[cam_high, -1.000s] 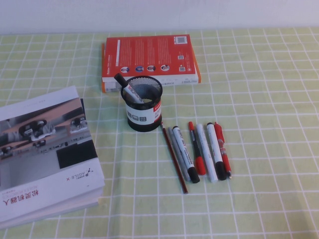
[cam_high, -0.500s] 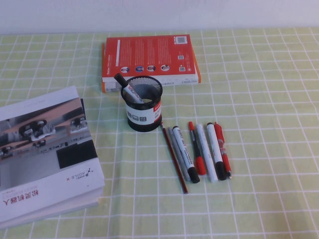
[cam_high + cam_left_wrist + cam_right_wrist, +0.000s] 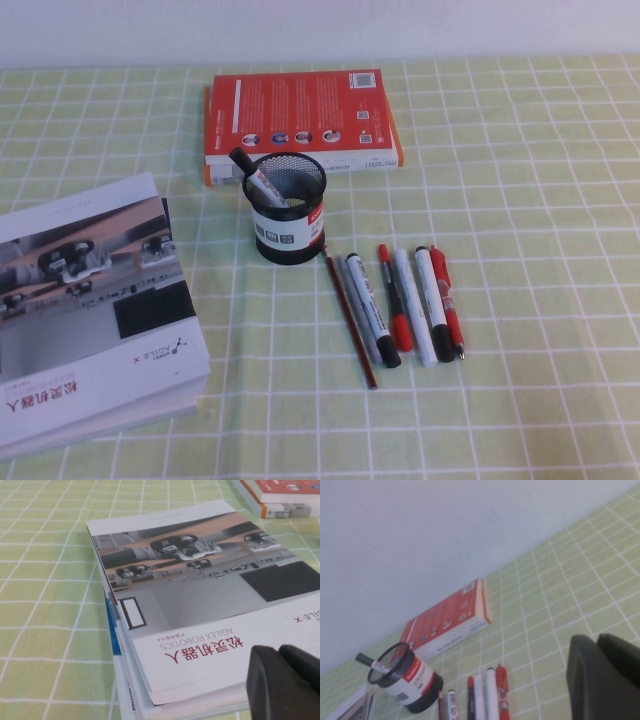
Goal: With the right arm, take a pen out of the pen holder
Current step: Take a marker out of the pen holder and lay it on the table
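One pen (image 3: 254,174) stands in the holder (image 3: 289,228), well ahead of the right pincer (image 3: 598,640) and far beyond its tips. Between them lie only bare worktop (image 3: 520,200) and a row of loose pens (image 3: 400,305), which lies nearer that pincer than the holder does. The right pincer is clenched on nothing and hangs clear above the worktop. The left pincer (image 3: 279,651) hangs over the near corner of the booklets (image 3: 200,605), fingers pressed together, also empty.

By its looks the pen will be light and stiff, with a smooth round plastic body that could roll or slip between the pads. The best hold is probably the upper barrel just below the cap, where it clears the rim, with the pads set across it. The right pincer must spread first. The mesh holder looks light too, so a pull along the pen's own lean seems wise, lest the cup be dragged or tipped.

The pen is a marker with a black cap and a pale barrel printed in red. It leans aslant, its capped end poking over the rim on the side farther from the right pincer and its lower end sunk in the cup.
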Robot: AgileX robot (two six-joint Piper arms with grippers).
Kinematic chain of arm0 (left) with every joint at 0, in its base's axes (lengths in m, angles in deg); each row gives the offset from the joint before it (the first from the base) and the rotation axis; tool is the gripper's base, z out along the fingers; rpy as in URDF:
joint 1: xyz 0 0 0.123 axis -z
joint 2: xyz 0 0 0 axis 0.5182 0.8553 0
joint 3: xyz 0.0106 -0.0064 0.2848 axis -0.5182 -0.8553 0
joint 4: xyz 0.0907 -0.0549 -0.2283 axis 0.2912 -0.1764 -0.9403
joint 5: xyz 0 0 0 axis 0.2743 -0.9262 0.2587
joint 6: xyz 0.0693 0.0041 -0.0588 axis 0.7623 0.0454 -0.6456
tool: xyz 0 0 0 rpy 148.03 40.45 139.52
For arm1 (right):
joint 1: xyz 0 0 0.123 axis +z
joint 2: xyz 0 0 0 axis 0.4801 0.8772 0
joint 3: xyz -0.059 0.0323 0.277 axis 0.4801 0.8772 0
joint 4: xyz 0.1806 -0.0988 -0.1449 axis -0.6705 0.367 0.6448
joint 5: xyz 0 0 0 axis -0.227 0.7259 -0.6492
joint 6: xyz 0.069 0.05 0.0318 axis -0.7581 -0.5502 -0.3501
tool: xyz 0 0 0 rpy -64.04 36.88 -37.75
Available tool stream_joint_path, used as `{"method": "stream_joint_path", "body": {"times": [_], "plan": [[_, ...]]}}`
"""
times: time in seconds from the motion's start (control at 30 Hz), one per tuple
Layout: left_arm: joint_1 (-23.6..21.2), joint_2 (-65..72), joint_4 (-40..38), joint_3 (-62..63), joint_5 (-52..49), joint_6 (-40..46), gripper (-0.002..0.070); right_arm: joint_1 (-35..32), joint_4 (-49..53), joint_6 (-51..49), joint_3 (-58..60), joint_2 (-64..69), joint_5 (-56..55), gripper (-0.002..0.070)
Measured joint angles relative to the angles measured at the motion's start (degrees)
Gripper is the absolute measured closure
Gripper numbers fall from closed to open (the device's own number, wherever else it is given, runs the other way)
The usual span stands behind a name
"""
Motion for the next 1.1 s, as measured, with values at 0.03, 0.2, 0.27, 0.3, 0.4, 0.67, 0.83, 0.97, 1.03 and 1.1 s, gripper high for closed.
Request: {"method": "stream_joint_path", "body": {"times": [0.03,0.2,0.27,0.3,0.4,0.67,0.83,0.97,1.03,1.1], "plan": [[0.00,0.00,0.00,0.00,0.00,0.00,0.0680,0.00,0.12,0.00,-1.70,1.45,1.55,0.0689],[0.00,0.00,0.00,0.00,0.00,0.00,0.0680,0.00,2.69,1.20,-10.51,12.06,9.45,0.0689],[0.00,0.00,0.00,0.00,0.00,0.00,0.0680,0.00,3.28,3.24,-13.17,16.81,11.84,0.0689],[0.00,0.00,0.00,0.00,0.00,0.00,0.0680,0.00,3.64,4.67,-14.99,20.06,13.40,0.0689],[0.00,0.00,0.00,0.00,0.00,0.00,0.0680,0.00,3.87,9.81,-18.99,27.85,15.91,0.0688],[0.00,0.00,0.00,0.00,0.00,0.00,0.0680,0.19,-1.72,24.77,-29.21,46.76,17.74,0.0689],[0.00,0.00,0.00,0.00,0.00,0.00,0.0680,7.37,-6.85,30.76,-34.30,56.20,13.69,0.0688],[0.00,0.00,0.00,0.00,0.00,0.00,0.0680,16.60,-6.05,31.39,-39.11,64.51,9.39,0.0688],[0.00,0.00,0.00,0.00,0.00,0.00,0.0680,21.19,-3.69,31.28,-43.05,69.50,7.93,0.0688],[0.00,0.00,0.00,0.00,0.00,0.00,0.0680,24.83,-1.20,31.28,-47.81,74.17,7.74,0.0688]]}}
